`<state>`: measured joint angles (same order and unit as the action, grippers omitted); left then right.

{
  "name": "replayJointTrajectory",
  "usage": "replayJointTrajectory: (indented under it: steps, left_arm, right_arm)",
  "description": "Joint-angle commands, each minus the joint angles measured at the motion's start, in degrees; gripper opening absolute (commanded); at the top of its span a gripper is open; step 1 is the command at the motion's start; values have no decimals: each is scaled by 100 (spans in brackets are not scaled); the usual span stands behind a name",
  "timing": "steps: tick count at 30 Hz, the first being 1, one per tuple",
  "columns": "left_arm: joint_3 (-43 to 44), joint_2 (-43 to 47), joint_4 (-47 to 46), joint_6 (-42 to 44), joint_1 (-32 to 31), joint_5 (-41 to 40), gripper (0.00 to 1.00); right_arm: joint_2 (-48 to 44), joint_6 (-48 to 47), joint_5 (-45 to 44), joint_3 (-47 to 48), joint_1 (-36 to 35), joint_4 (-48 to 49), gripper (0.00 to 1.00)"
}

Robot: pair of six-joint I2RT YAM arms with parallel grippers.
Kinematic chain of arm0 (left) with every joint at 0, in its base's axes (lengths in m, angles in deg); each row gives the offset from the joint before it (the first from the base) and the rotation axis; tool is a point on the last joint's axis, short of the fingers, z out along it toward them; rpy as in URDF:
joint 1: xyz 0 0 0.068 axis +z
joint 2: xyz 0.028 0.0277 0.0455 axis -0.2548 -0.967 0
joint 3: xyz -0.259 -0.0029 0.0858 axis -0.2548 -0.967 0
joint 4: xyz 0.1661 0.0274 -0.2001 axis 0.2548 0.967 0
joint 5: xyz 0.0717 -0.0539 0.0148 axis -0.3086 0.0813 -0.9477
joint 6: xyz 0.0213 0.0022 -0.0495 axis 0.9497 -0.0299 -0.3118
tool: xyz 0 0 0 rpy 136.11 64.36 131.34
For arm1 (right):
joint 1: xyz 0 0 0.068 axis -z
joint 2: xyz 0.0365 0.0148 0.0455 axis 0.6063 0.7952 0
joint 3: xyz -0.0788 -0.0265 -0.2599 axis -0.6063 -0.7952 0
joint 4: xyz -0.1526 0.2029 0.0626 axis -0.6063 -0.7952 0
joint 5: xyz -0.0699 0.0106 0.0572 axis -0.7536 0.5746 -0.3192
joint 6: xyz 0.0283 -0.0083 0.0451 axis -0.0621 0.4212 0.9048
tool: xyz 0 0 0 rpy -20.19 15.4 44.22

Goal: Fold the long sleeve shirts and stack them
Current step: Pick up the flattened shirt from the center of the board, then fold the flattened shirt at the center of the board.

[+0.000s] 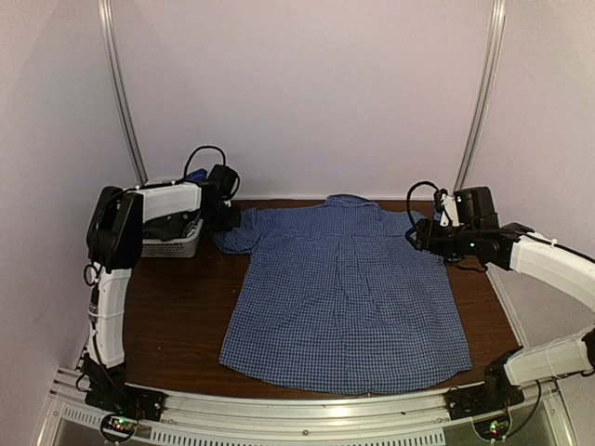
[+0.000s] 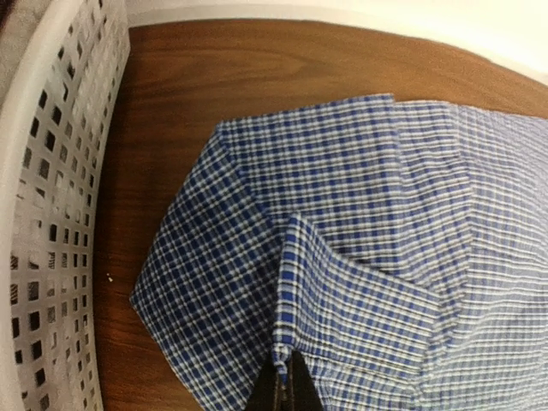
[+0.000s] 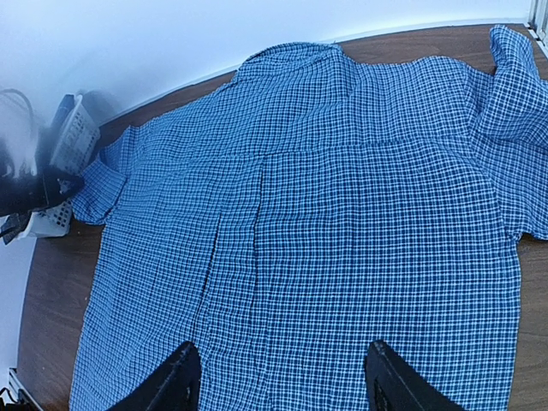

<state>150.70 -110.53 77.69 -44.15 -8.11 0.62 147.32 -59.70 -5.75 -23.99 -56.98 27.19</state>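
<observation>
A blue checked shirt (image 1: 349, 297) lies spread flat, back up, on the brown table, collar at the far side. My left gripper (image 1: 228, 216) is at the shirt's far left sleeve and is shut on a pinched fold of the sleeve cloth (image 2: 295, 342); the sleeve (image 2: 282, 257) lies bunched and folded beside a white basket. My right gripper (image 1: 420, 234) hovers open above the shirt's far right shoulder; its fingers (image 3: 175, 385) stand wide apart with nothing between them. The shirt fills the right wrist view (image 3: 342, 240).
A white perforated basket (image 1: 172, 243) stands at the far left of the table, close to the left gripper; its wall shows in the left wrist view (image 2: 51, 214). White walls surround the table. A metal rail (image 1: 307, 409) runs along the near edge.
</observation>
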Motion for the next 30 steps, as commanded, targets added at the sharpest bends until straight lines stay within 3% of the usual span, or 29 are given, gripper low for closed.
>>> replayJointTrajectory:
  steps: [1, 7, 13, 23, 30]
  left_arm:
    - [39, 738, -210, 234, -316, 430, 0]
    - [-336, 1333, -575, 387, -866, 1143, 0]
    - [-686, 1805, -1113, 620, -1223, 2453, 0]
    - [-1312, 2183, -1933, 927, -1349, 4500, 0]
    - [-1691, 2354, -2216, 1129, -1351, 5468, 0]
  right_arm:
    - [-113, 90, -104, -40, -126, 137, 67]
    - [-141, 163, -141, -98, -326, 358, 67]
    - [-133, 218, -168, -140, -786, 837, 67]
    - [339, 26, -137, 86, -1565, 1846, 72]
    - [832, -355, 545, 447, -1719, 2405, 78]
